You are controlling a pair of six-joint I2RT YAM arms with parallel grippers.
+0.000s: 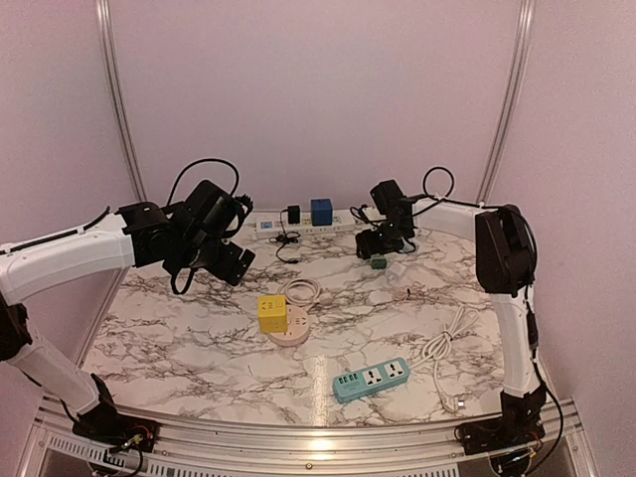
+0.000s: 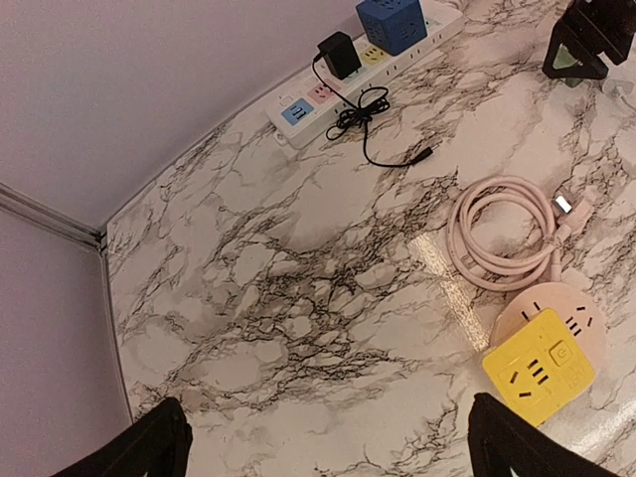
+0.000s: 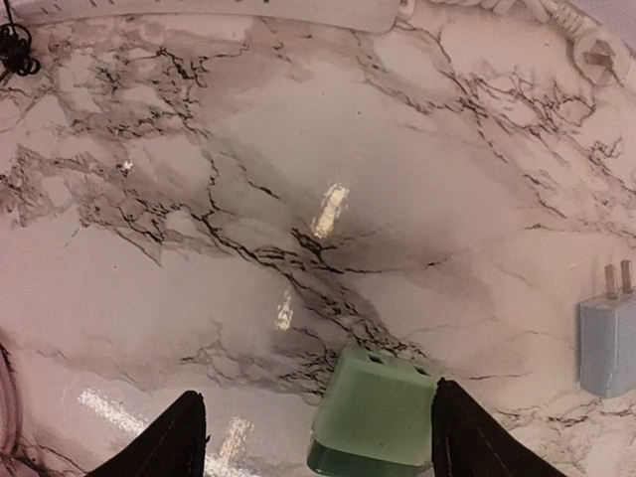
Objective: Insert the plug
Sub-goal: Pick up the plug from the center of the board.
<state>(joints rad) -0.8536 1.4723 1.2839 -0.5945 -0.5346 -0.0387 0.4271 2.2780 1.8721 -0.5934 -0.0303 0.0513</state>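
Marble table, right end effector half-open astride green plug, left end effector wide-open

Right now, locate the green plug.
The green plug lies at the right wrist view's bottom, within the right gripper, left of a pale blue plug.

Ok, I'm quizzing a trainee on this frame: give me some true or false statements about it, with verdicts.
1. The green plug lies between the fingers of the right gripper. True.
2. The left gripper holds the yellow cube. False: it is open and empty; the cube sits on the pink round socket.
3. A blue cube sits on the white power strip. True.
4. The teal power strip has a plug in it. False: its sockets are free.
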